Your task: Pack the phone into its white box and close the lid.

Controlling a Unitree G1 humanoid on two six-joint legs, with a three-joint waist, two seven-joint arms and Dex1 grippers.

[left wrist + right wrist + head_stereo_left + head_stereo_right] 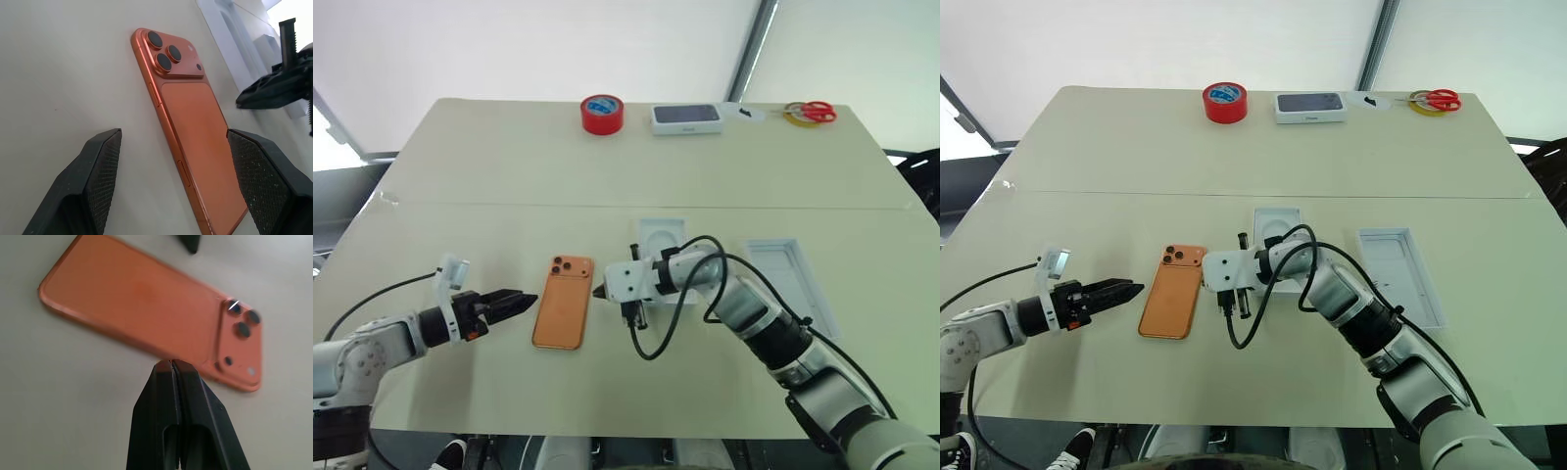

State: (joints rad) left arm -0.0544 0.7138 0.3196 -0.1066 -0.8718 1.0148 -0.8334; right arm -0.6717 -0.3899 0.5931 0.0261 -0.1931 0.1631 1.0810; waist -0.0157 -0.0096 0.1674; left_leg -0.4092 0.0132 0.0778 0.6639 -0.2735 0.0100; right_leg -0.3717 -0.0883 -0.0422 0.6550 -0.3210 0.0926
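Phone: the phone lies flat, back up, on the table, near the front edge, camera block at its far end.
Left gripper: the left gripper sits just left of the phone, jaws spread, holding nothing.
Right gripper: the right gripper has fingers pressed together, tips at the phone's right edge.
Trays: a white tray lies to the right; another is partly hidden behind the right arm.
Far edge: red tape roll, closed box, scissors.
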